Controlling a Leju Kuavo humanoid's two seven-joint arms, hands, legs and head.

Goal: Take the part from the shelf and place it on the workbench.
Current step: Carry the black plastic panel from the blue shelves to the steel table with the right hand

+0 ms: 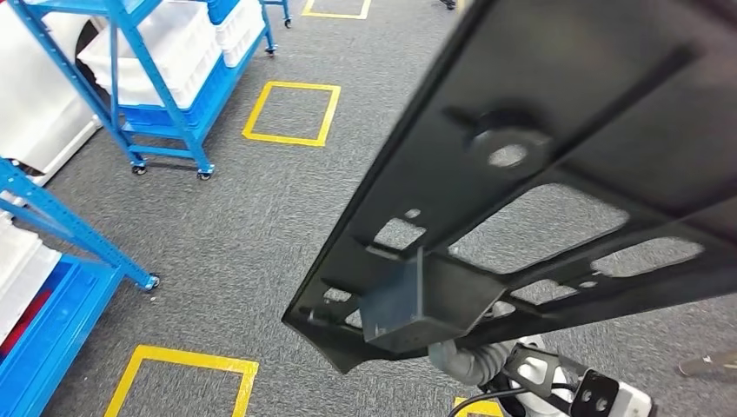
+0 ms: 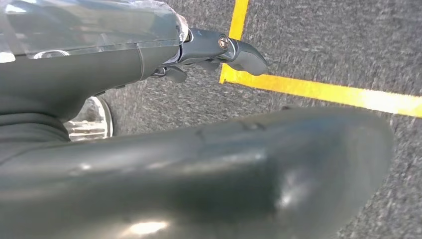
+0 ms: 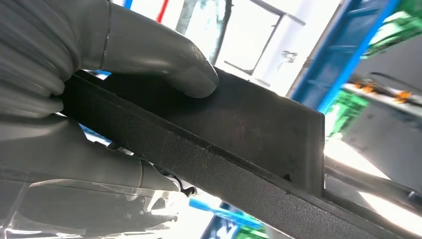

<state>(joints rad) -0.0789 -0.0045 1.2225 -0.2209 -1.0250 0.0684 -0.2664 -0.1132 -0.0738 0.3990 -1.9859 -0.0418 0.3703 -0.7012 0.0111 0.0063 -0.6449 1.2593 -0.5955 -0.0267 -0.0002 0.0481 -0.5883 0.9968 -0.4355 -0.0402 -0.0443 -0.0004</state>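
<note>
A long black part (image 1: 608, 87), a flat frame with several cut-outs and a boxy bracket underneath, is raised over the floor and covers the right of the head view. My right hand (image 1: 465, 358) grips it from below at its near end. In the right wrist view the grey thumb (image 3: 184, 64) presses on the part's flat face (image 3: 249, 129), with the other fingers (image 3: 89, 164) wrapped under its edge. My left hand (image 2: 199, 164) hangs over the carpet holding nothing, with a dark finger (image 2: 239, 52) stretched out away from the thumb.
A wheeled blue rack (image 1: 165, 130) with white bins stands at the far left. A second blue rack (image 1: 61, 278) is close on my left. Yellow taped squares (image 1: 291, 113) (image 1: 178, 382) mark the grey carpet, and a yellow line (image 2: 323, 92) runs under the left hand.
</note>
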